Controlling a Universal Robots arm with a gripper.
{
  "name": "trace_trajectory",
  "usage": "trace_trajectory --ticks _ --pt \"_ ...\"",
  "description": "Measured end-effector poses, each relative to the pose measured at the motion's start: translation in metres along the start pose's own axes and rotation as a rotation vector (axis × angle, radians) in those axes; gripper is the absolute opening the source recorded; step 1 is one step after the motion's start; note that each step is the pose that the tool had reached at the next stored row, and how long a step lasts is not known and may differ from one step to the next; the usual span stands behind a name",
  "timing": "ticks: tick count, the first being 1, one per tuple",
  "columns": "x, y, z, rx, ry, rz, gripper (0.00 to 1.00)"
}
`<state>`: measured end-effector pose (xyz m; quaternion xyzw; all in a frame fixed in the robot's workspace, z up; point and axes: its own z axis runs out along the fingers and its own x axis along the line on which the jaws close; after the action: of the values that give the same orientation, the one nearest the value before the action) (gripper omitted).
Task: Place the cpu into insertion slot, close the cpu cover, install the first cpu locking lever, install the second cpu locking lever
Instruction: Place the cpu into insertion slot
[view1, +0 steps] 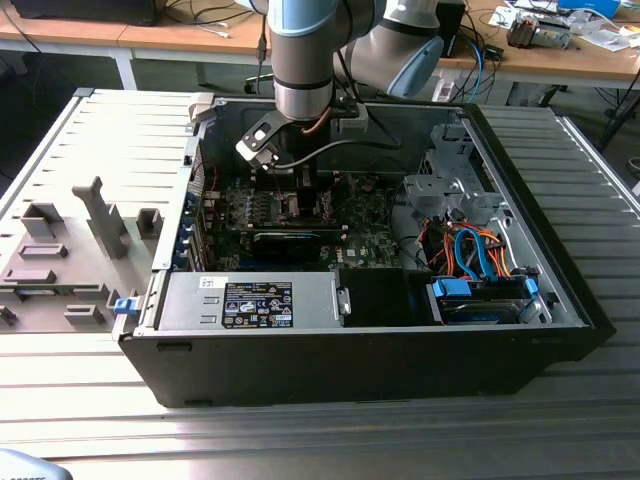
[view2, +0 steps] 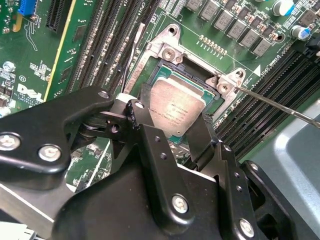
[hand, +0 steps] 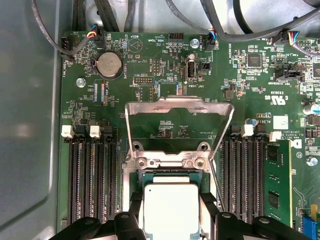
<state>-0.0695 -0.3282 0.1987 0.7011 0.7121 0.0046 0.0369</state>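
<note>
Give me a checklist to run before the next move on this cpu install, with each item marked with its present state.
1. cpu cover swung up, off the insertion slot: ok.
2. gripper closed on the cpu, touching two opposite edges: ok.
3. cpu edges parallel to the insertion slot's rim in both wrist views: ok.
4. cpu fully seated flat in the insertion slot: cannot tell.
5. locking lever unlatched and swung out to the side, not across the cpu: ok.
6. Nothing loose lying in the visible part of the insertion slot: ok; the part under the cpu: cannot tell.
</note>
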Motion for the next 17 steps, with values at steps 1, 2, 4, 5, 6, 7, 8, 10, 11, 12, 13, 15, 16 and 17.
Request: trace_trajectory --ticks 1,2,4,5,6,7,8,10,11,12,13,15,16,17 --pt "0.0000 0.0000 0.0000 0.0000 0.0001 0.000 0.53" --pt "0.0000 0.0000 0.0000 0.0000 0.0000 0.000 0.53" --pt "0.0001 0.0001 0.0002 -0.0005 0.0003 0.000 0.53" --pt "0.0002 0.0002 0.0004 -0.0010 0.0009 0.000 0.53" --pt "0.0003 0.0002 0.0007 -0.0011 0.0015 0.000 0.60" --pt "0.0002 0.0002 0.0005 -0.0007 0.0010 0.000 0.60" --pt "0.0000 0.0000 0.0002 -0.0001 0.0001 0.000 0.60" --pt "0.0000 0.0000 0.0002 0.0000 0.0000 0.000 0.67" --pt "0.0000 0.0000 0.0002 0.0000 0.0001 0.000 0.67" --pt "0.0000 0.0000 0.0002 0.0000 0.0000 0.000 0.67" --pt "0.0000 0.0000 0.0002 0.0000 0.0001 0.000 0.67" --pt "0.0000 -0.0011 0.0002 0.0000 0.0017 0.000 0.67" --pt "0.0000 -0.0019 0.0001 -0.0001 0.0040 0.001 0.67" --pt "0.0001 -0.0023 0.0001 -0.0001 0.0062 0.003 0.67"
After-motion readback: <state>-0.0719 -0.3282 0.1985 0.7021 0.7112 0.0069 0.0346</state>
